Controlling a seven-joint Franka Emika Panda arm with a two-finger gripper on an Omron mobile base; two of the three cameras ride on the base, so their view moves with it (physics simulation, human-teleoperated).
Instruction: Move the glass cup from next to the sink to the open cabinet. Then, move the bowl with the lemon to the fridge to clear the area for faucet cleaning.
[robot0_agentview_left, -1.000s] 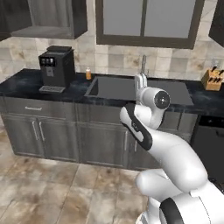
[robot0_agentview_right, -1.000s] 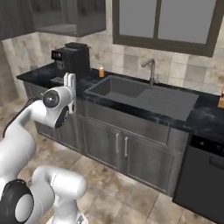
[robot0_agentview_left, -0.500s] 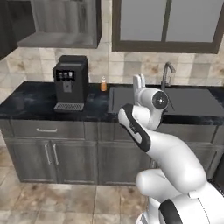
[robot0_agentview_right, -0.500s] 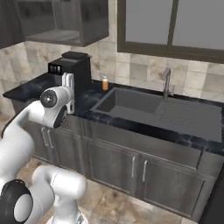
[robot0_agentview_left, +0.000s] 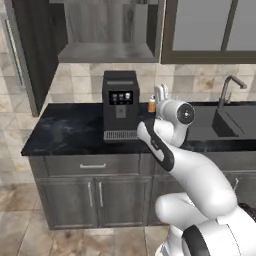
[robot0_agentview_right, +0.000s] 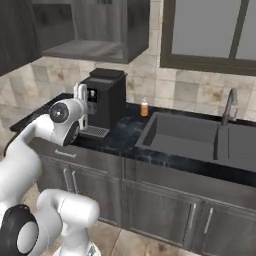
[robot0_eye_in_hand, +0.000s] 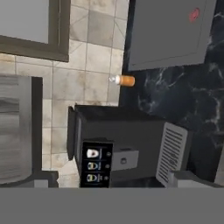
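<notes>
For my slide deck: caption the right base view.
White arm raised before a black coffee machine, orange bottle and dark sink alongside.

Your way forward is blocked by the black coffee machine (robot0_agentview_left: 120, 104) standing on the desk (robot0_agentview_left: 65, 131) right ahead of the gripper (robot0_agentview_left: 160, 93). A small orange bottle (robot0_agentview_right: 144, 107) stands between it and the sink (robot0_agentview_right: 185, 136). The open cabinet (robot0_agentview_left: 105, 31) above has a bare shelf, and the desk left of the machine lies free
</notes>
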